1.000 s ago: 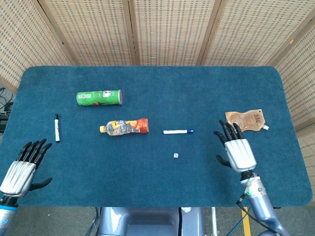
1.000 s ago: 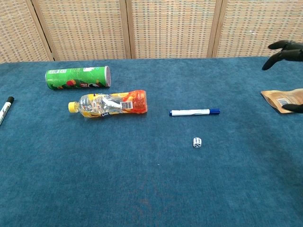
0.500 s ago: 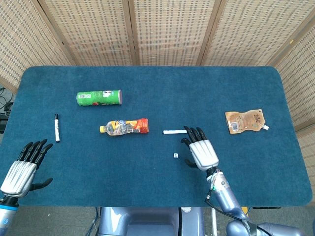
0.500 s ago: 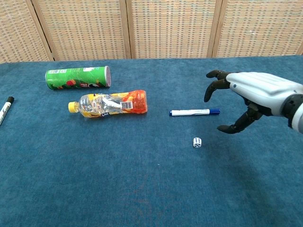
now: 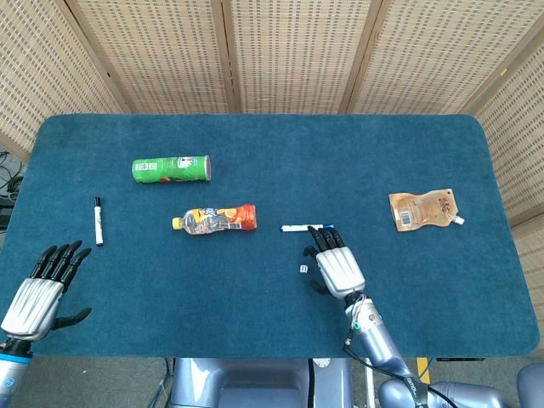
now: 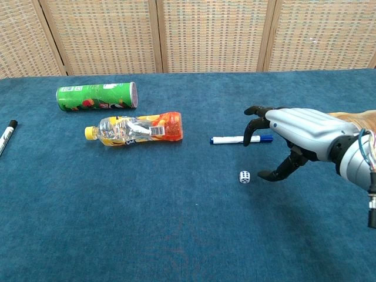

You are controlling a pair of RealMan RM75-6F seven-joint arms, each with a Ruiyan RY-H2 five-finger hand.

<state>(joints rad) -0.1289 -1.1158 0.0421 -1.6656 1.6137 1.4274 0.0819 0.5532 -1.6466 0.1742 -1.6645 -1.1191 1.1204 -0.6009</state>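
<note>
Over the desk's (image 5: 255,323) middle, the right robot hand (image 5: 337,267) hovers palm down, fingers spread and curled, holding nothing; its fingertips hang above the pen (image 5: 297,228), thumb near the die (image 5: 303,269). At the near left edge hovers the left robot hand (image 5: 38,289), fingers apart and empty, seen only from the head view.

Looked like a robot test setup in a lab or studio – table (image 5: 272,136) covered in blue carpet-like cloth, woven wicker screen panels (image 5: 297,51) closing it off behind, unrelated small props scattered on top – staged, not a home.
</note>
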